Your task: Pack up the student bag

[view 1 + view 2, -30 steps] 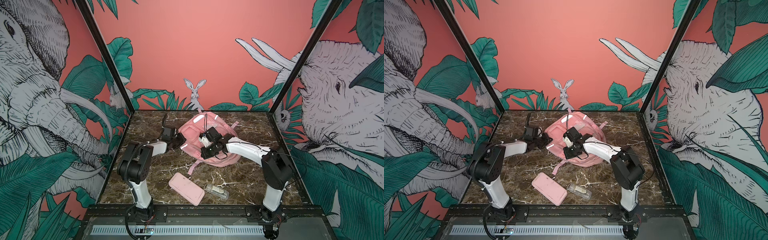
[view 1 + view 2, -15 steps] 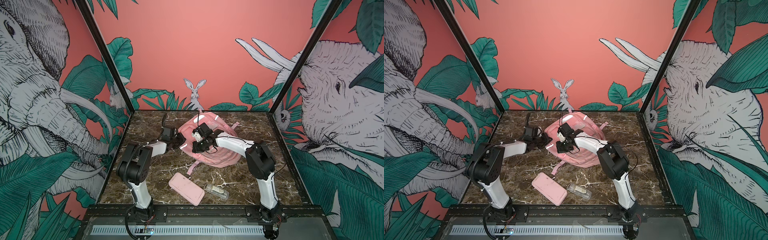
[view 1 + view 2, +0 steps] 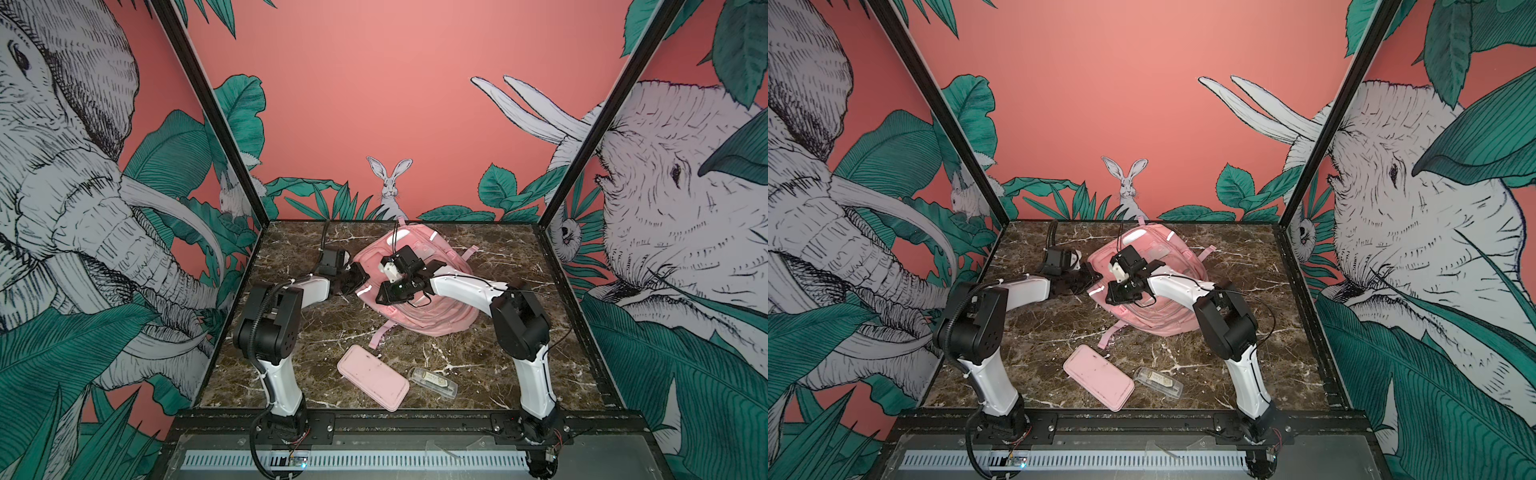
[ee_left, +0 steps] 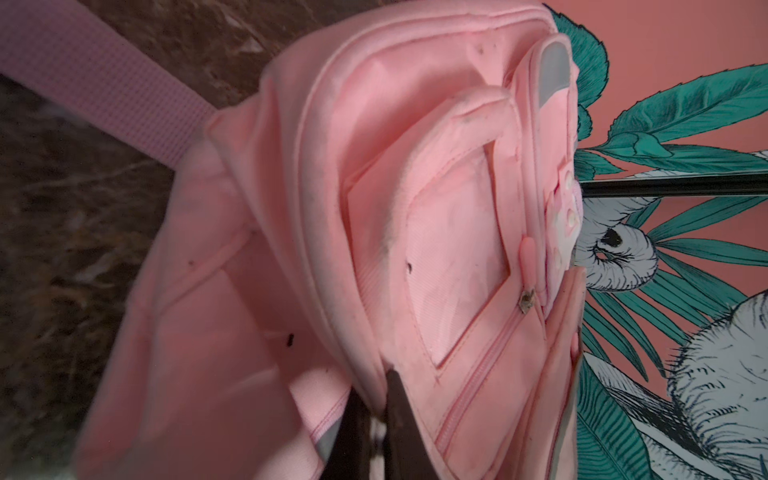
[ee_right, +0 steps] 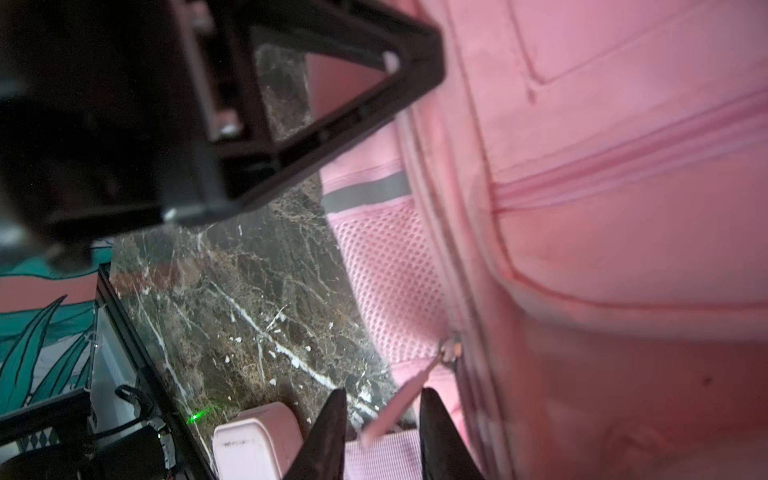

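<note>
Student bag (image 3: 432,318), left gripper (image 4: 374,392) tight on its edge, right gripper (image 5: 384,392) narrowly agape around zipper pull (image 5: 399,401), bare marble (image 3: 457,345) alongside.

Pink pencil pouch (image 3: 372,377) flat on desk (image 3: 478,357), near front edge, about mid-width, lying diagonal. Clear plastic case (image 3: 433,381) just beside pouch, toward right edge; contents unclear. Both show in both top views. Desk top dark brown marble look. Walls coral: rabbit (image 3: 390,185) on back wall, elephant (image 3: 83,208) on left wall, green leaves.
</note>
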Tool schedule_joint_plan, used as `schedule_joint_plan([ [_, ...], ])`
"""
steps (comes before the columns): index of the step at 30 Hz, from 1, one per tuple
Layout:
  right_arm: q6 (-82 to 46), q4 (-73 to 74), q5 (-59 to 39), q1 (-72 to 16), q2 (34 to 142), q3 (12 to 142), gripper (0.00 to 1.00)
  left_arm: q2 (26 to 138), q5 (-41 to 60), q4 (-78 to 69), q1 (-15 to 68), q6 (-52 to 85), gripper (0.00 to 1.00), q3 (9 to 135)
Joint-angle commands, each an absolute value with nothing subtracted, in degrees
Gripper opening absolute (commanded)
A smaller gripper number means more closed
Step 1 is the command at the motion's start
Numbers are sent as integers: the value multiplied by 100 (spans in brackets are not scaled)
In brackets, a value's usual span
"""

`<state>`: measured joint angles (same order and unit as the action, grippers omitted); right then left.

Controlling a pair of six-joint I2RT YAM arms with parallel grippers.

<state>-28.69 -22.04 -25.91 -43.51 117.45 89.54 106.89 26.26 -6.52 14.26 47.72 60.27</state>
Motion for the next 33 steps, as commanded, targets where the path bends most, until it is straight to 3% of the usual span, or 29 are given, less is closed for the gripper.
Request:
schedule_joint_plan([
  [1,-2756,-1939,-2686,-4395,11253,8684,37,10808,2827,-278,1370,4465,8,6396],
  [10,-2520,-1874,-2329,-4409,10224,7671,36,10753,2839,-70,1362,4324,11,6585],
  [13,-2289,-1728,-2010,-4434,9693,7057,33,10560,2772,237,1356,4093,19,6667],
  [15,-2125,-1650,-1795,-4464,9380,6702,22,10368,2663,492,1347,3882,25,6738],
  [17,-1956,-1813,-1602,-4504,9219,6560,20,10157,2544,650,1335,3735,32,6758],
  [24,-1709,-1758,-1339,-4695,8216,5899,44,9348,2375,1342,1319,3376,55,6706],
  [29,-1644,-1706,-1472,-4796,7749,5483,59,8660,2318,1725,1322,3130,60,6281],
  [33,-1661,-1507,-1523,-4904,7507,5143,80,7999,2269,2130,1340,2985,63,5795],
])
